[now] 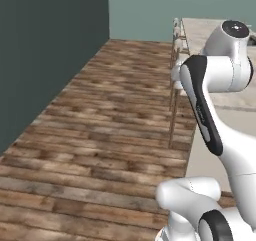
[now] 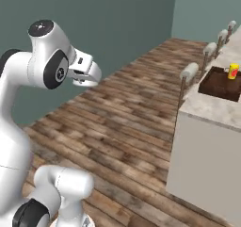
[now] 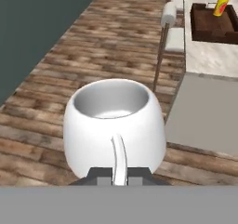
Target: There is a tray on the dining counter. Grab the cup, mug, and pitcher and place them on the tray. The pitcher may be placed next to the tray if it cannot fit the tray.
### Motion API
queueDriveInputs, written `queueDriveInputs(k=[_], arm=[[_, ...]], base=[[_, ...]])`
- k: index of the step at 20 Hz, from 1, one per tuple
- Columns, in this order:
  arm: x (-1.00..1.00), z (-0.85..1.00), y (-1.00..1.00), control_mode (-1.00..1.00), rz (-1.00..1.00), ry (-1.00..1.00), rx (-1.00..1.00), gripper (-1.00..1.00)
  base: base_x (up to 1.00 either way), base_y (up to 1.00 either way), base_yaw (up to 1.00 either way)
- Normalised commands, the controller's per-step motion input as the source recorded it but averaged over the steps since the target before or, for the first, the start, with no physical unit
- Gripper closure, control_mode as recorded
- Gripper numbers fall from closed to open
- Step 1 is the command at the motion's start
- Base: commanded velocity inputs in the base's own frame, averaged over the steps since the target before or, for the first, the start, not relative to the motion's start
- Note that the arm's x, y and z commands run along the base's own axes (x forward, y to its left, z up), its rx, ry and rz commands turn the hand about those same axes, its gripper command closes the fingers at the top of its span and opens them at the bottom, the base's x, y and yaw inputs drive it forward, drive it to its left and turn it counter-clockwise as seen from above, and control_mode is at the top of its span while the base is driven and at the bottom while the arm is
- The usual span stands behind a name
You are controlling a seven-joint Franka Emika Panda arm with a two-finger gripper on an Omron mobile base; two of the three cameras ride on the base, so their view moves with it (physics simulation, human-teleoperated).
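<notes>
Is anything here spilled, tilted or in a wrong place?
Nothing stands out. The cup stands upright on the tray on the dining counter. The mug is upright and empty in the shut gripper, above the wooden floor.

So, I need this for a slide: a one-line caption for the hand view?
Gripper carries the white mug by its handle toward the dining counter, where the cup already stands on the tray.

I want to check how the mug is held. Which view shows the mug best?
The hand view: the mug sits large and close, open top up, its handle toward the shut gripper that holds it. In the right base view the hand juts from the arm, the mug too small to make out. The left base view gives nothing clear of it.
</notes>
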Motion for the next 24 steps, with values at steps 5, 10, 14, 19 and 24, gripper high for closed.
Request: queueDriveInputs(k=[5,10,14,19,24], arm=[[0.00,0.00,0.00,1.00,0.00,0.00,0.00,1.00],[0.00,0.00,0.00,1.00,0.00,0.00,0.00,1.00],[0.00,0.00,0.00,1.00,0.00,0.00,0.00,1.00],[0.00,0.00,0.00,1.00,0.00,0.00,0.00,1.00],[0.00,0.00,0.00,1.00,0.00,0.00,0.00,1.00]], base=[[0.53,0.97,-0.61],[0.70,1.00,-0.58],[0.69,1.00,-0.54],[0.69,1.00,-0.53],[0.67,0.98,-0.52]])
